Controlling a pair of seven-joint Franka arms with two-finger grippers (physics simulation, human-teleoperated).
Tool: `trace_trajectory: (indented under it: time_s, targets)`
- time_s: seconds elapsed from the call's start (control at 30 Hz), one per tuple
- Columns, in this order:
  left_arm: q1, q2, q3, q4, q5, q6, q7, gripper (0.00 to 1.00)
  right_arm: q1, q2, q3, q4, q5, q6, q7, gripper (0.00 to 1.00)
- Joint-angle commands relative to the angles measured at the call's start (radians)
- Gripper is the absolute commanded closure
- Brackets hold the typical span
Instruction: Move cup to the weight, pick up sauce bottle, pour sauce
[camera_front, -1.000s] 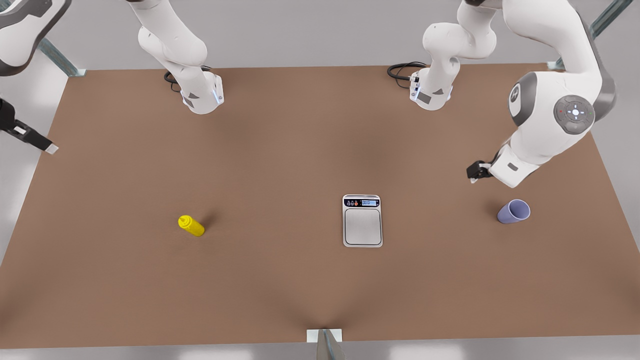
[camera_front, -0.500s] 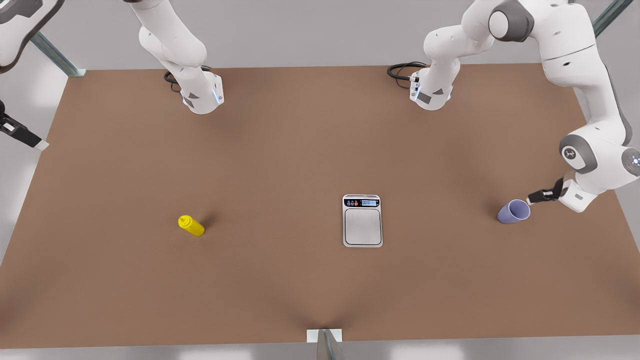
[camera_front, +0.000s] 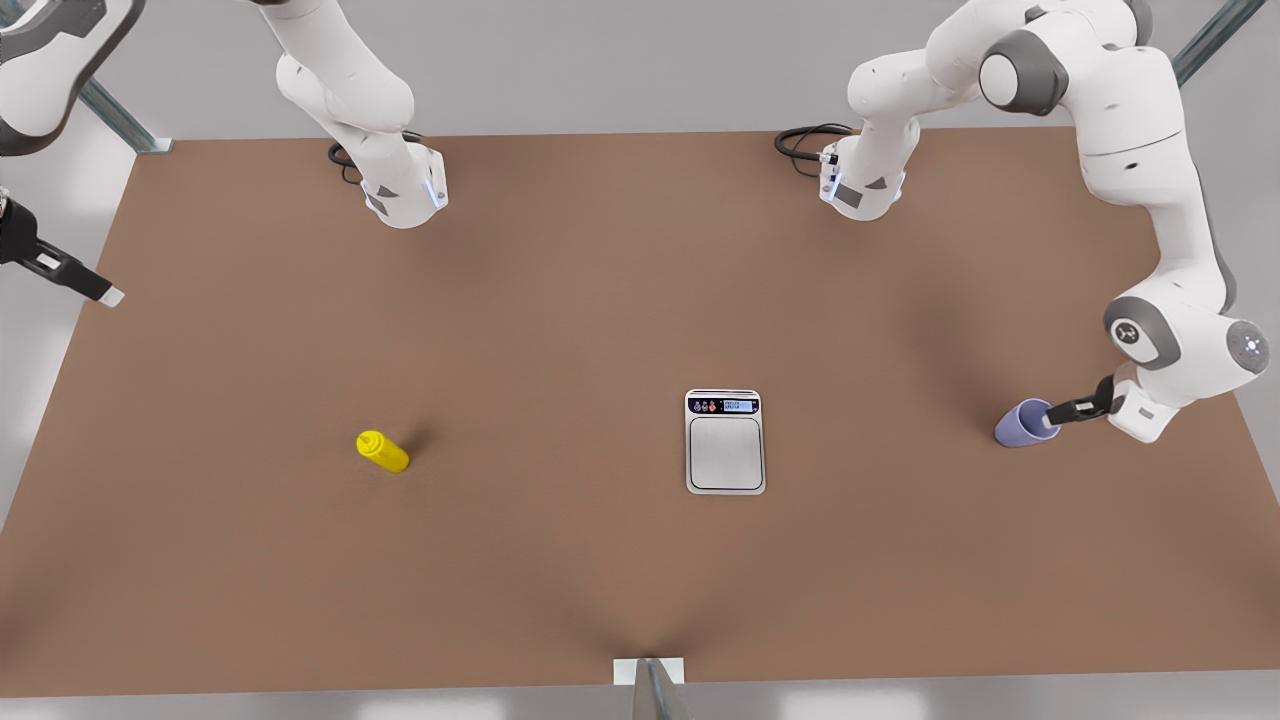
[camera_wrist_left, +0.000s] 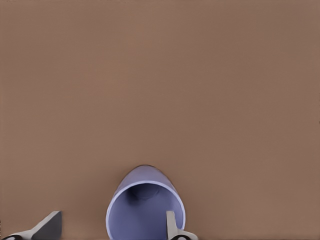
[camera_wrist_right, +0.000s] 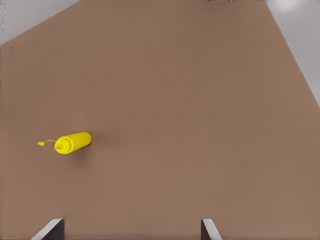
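The lavender cup (camera_front: 1020, 427) stands on the table at the front view's right, its dark inside facing the left wrist view (camera_wrist_left: 145, 210). My left gripper (camera_front: 1056, 411) (camera_wrist_left: 111, 228) is open at the cup's rim, one finger (camera_wrist_left: 171, 225) inside the cup and the other (camera_wrist_left: 49, 227) outside it. The white-and-grey weight (camera_front: 725, 445) lies mid-table, nothing on its plate. Toward the front view's left stands the yellow sauce bottle (camera_front: 382, 451) (camera_wrist_right: 72, 142). My right gripper (camera_front: 88, 286) (camera_wrist_right: 131, 229) hangs open at the table's left edge, far from the bottle.
The brown table (camera_front: 560, 300) carries both arm bases (camera_front: 405, 190) (camera_front: 860, 185) at its far edge, each with black cables. A metal post (camera_front: 650, 690) stands at the near edge. Wide bare tabletop separates cup, weight and bottle.
My left arm swung out toward the front view's right and came down, bringing its gripper from above the table onto the cup's rim. The right gripper shifted only slightly.
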Motion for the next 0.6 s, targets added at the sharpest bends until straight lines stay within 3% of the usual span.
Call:
trace_trajectory:
  time_s: [0.0, 0.57]
  targets:
    - [0.0, 0.0, 0.0, 0.0, 0.003, 0.0, 0.007, 0.0, 0.255, 0.0, -0.001, 0.0, 0.0, 0.001, 0.0, 0.0]
    - [0.002, 0.104, 0.003, 0.018, -0.032, 0.023, 0.108, 0.0, 0.259, 0.003, -0.001, -0.008, 0.002, 0.005, 0.0, 0.0]
